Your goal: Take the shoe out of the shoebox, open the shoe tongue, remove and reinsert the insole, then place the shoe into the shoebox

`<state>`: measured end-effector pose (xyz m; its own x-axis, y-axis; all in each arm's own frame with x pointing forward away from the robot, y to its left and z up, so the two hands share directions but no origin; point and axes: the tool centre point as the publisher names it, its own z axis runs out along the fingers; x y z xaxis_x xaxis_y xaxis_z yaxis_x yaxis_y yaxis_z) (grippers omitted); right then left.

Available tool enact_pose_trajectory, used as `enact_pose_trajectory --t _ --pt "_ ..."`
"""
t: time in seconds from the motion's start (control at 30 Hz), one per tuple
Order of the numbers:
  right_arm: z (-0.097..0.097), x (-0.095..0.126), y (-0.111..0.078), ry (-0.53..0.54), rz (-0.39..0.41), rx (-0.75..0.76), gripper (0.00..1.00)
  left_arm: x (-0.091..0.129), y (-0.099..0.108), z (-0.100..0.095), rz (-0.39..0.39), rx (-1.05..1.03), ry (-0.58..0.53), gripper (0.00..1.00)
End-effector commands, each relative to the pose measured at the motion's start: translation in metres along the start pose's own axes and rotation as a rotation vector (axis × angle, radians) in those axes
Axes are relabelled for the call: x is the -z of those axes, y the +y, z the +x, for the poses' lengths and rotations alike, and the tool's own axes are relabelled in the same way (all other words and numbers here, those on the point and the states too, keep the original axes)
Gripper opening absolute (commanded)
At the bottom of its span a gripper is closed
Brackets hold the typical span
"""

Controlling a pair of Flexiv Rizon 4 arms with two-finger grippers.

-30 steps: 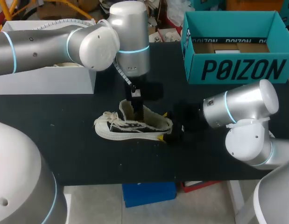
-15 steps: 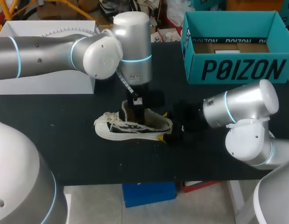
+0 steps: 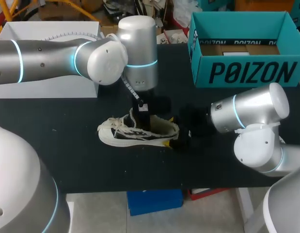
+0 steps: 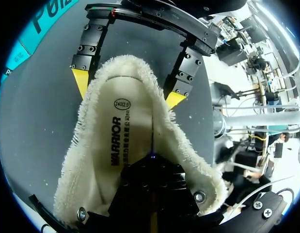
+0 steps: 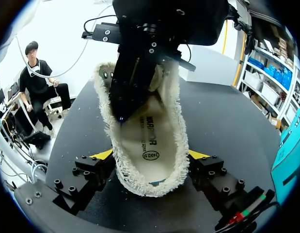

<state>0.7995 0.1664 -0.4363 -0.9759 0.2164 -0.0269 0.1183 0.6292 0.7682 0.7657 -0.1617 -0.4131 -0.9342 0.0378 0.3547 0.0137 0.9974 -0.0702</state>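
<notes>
- Cream fleece [image 4: 72, 165] lined the shoe [image 3: 135, 133], which lay on the black table [image 3: 82, 160] near its middle. Its toe pointed toward my left side and its heel toward my right arm.
- The shoe was outside the shoebox [image 3: 246, 73]. That teal box stood open at the far right of the table, well apart from the shoe.
- The right gripper [image 5: 150, 154] sat low at the heel end, with one yellow tip against the fleece collar on each side. It was clamped on the shoe across the heel.
- The left gripper [image 5: 123, 112] came down from above into the shoe's opening. Its dark fingers were drawn together into one narrow point.
- That point rested on the insole [image 4: 120, 145], which lay inside the shoe with its printed side up, about midway along its length. Whether any of the insole was nipped between the fingers could not be made out.
- Loose laces showed over the front of the shoe in the head view.
- A white box [image 3: 48, 82] stood on the table at the far left, under my left arm.
</notes>
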Motion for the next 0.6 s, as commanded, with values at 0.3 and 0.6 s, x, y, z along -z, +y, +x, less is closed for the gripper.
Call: enact_pose_trajectory --t 0.3,0.6 --pt "-0.0005 0.0001 -0.0016 -0.003 0.001 -0.002 0.0 -0.0122 0.0012 -0.0007 -0.049 0.025 -0.074 0.33" --pt "-0.0005 0.0001 -0.0016 -0.003 0.001 -0.002 0.0 -0.0187 0.0065 -0.0046 -0.154 0.063 -0.207 0.31"
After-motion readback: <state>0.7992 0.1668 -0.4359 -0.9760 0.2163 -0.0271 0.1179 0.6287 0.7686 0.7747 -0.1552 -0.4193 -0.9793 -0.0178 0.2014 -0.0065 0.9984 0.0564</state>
